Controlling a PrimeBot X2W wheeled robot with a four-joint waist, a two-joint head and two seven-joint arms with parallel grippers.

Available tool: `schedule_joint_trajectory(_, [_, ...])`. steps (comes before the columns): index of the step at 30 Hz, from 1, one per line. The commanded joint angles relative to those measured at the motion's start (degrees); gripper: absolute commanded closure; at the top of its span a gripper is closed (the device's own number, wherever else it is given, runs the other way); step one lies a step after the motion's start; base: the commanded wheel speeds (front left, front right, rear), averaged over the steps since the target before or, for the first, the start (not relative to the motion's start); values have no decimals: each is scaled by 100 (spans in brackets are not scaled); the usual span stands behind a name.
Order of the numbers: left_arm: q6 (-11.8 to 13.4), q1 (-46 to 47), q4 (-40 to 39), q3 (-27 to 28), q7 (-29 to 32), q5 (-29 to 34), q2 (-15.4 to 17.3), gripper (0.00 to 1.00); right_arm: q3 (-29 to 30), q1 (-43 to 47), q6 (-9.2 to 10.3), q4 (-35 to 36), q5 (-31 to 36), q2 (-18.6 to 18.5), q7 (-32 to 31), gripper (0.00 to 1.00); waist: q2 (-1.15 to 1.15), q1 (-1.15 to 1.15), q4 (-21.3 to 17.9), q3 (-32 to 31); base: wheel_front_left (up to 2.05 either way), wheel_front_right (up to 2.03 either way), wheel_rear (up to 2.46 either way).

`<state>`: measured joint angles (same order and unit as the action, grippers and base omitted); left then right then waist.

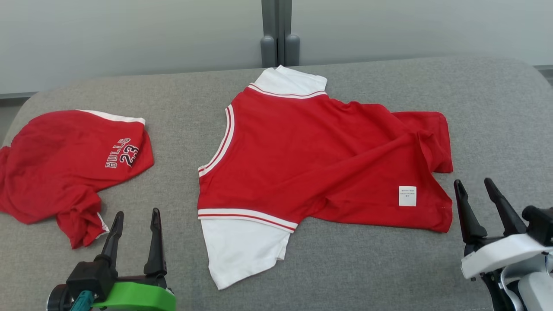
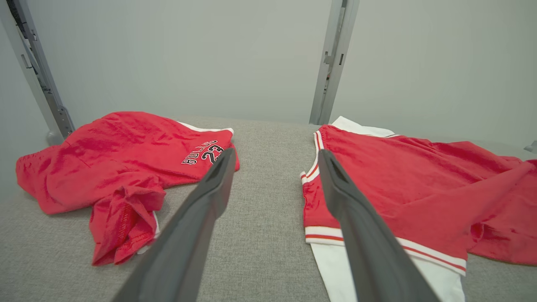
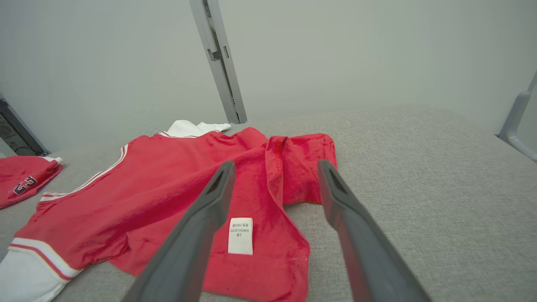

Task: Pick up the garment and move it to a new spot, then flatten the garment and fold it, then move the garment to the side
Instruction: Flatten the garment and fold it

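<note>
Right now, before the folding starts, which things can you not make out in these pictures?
1. Label: print too small to read, head view; blurred in right wrist view.
2. Left garment: cut off by head view's left edge.
3. Shirt: white sleeve partly behind a finger of the left pincer, left wrist view, and cut by the bottom edge.
4. Shirt's underside: hidden against the cushion.

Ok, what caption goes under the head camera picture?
Left gripper and right gripper, both open, flank a red-and-white shirt.

The shirt [image 1: 311, 160] lies at the middle of the cushion [image 1: 389, 268], a second garment [image 1: 65, 164] well apart to its left — a post [image 1: 276, 26] stands behind them.
</note>
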<state>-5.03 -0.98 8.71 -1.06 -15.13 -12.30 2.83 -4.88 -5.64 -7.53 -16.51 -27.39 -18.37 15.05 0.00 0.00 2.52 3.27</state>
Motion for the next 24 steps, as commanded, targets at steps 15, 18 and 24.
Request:
schedule_joint_trajectory(15, [-90,-271,-10,272,-1,292,58,0,374,1042,9,1032,764,469,17,0,0,0,-70,-329,0,0,0])
schedule_joint_trajectory(18, [-92,-299,-6,284,-1,347,70,0,432,1132,9,1084,815,546,17,0,0,0,-46,-365,0,0,0])
schedule_joint_trajectory(24, [-84,-324,44,290,-1,430,82,0,476,1241,9,1172,958,623,17,0,0,0,-24,-413,0,0,0])
